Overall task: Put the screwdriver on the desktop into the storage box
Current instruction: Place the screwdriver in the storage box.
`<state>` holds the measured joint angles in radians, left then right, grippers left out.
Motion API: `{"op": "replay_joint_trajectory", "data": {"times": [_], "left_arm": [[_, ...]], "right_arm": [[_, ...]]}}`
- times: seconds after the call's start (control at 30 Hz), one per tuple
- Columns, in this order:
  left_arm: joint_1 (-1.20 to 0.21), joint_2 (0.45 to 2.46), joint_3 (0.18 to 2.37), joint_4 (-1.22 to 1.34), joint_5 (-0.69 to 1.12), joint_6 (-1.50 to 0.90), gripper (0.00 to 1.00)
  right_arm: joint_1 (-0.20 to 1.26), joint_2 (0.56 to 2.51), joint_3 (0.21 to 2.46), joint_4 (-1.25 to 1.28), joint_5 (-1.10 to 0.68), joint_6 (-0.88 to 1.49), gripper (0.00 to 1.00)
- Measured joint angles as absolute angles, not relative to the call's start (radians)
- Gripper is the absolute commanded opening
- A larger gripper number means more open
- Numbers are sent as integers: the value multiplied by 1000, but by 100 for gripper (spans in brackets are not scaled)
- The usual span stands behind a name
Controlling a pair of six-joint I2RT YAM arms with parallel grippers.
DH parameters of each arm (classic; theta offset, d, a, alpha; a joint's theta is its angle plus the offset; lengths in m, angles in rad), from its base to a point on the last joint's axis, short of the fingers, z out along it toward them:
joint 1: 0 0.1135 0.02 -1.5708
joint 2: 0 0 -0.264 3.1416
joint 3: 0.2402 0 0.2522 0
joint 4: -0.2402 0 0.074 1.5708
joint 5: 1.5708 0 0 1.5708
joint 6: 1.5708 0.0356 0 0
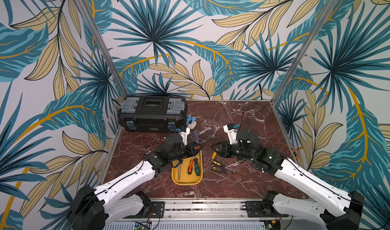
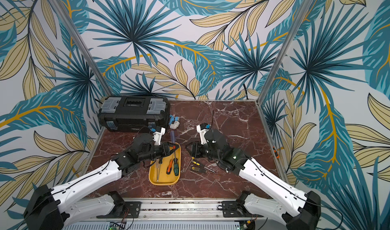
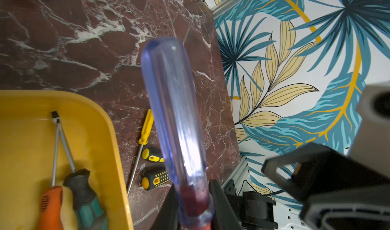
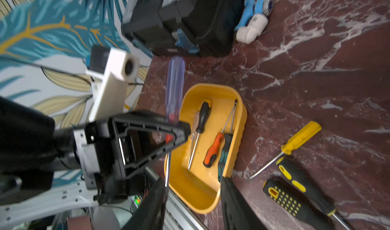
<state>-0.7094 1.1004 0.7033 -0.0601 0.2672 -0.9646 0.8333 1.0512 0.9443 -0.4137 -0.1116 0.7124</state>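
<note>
Left jaws clamp blue-handled screwdriver (image 3: pixel 173 112) at far end of storage box (image 3: pixel 95 117).

Teal-and-tan leaf-print wallpaper (image 1: pixel 152 38) is covering all three walls, aluminium posts (image 1: pixel 99 43) rising at the back corners.
</note>
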Motion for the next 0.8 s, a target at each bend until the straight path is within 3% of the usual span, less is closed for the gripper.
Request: {"op": "replay_joint_trajectory", "data": {"times": [0.17, 0.37, 0.47, 0.8], "left_arm": [[-709, 1099, 718, -102, 246, -965, 0], [-709, 1092, 733, -120, 246, -965, 0], [-709, 1081, 734, -128, 246, -965, 0], [-706, 1060, 734, -139, 243, -966, 0]], "right_arm": [[931, 1103, 947, -429, -73, 680, 53], [984, 1227, 1019, -413, -72, 660, 43], [999, 1281, 1066, -408, -73, 648, 37], [1003, 1339, 1104, -430, -19, 656, 0]]}}
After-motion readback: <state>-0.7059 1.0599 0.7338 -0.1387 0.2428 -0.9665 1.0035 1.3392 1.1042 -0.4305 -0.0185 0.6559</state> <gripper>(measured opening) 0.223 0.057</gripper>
